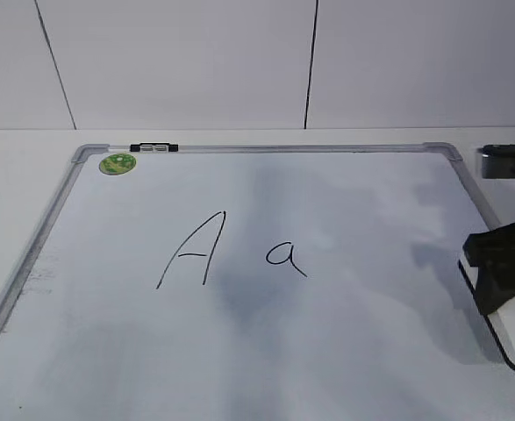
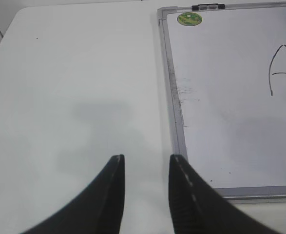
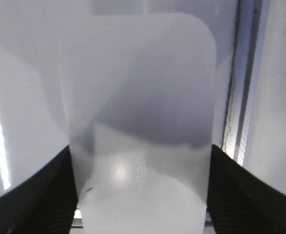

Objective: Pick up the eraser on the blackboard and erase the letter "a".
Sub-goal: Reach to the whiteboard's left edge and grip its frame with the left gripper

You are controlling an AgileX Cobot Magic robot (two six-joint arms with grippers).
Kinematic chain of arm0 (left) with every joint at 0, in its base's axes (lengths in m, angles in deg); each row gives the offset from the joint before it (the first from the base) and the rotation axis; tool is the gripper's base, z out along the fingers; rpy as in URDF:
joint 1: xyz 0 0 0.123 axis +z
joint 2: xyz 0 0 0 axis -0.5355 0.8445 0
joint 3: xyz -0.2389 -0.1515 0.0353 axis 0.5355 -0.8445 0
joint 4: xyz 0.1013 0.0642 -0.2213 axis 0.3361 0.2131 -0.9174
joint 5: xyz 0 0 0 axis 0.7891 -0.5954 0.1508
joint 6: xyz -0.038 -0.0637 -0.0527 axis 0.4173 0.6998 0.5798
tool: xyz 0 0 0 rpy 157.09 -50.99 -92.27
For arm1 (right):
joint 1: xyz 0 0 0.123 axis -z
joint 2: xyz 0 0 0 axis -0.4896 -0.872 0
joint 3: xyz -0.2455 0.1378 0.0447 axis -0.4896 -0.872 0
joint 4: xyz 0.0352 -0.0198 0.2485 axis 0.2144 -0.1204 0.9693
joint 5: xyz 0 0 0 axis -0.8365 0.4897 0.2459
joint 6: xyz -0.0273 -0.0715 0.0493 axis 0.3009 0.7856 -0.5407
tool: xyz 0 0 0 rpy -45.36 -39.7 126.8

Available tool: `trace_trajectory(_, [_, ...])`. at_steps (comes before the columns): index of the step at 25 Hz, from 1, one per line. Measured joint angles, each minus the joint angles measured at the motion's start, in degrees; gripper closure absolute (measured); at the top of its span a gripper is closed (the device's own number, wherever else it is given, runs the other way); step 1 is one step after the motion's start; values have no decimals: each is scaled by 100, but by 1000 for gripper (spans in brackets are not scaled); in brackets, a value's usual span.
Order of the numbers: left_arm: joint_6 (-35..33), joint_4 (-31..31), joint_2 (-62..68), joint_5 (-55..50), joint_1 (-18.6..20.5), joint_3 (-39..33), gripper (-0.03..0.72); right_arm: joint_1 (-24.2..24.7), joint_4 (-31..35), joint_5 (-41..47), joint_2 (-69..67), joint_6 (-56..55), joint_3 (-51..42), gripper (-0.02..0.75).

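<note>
The blackboard [image 1: 354, 351] is a white board with a grey frame, lying flat on the table. The small letter "a" [image 1: 286, 257] is written near its middle, to the right of a capital "A" [image 1: 191, 250]. The white eraser [image 1: 513, 331] with a black base is held in the air at the board's right edge. My right gripper [image 1: 501, 282] is carrying it. In the right wrist view the eraser [image 3: 143, 97] fills the space between the fingers [image 3: 140, 163], which press both its sides. My left gripper [image 2: 146, 158] is open and empty over the bare table, left of the board's frame [image 2: 178, 122].
A green round sticker [image 1: 117, 163] sits in the board's far left corner, and also shows in the left wrist view [image 2: 189, 19]. A small black clip [image 1: 153, 147] lies on the top frame. A white wall stands behind the table. The board's right frame [image 3: 240, 97] runs beside the eraser.
</note>
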Motion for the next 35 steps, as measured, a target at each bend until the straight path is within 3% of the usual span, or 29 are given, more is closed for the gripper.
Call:
trace_trajectory(7, [0,-69,0,0,0,0,454,-551,-34,908,0,114,856,192])
trace_trajectory(17, [0,-514,116,21,-31,187,454,-871,107,1047,0,211,1694,192])
trace_trajectory(25, [0,-527,1539,647,-31,1482,454,-871,314,1059,0,257,1694,192])
trace_trajectory(35, [0,-982,4503,1199,-299,3169,454,-880,640,1059,0,464,1694,192])
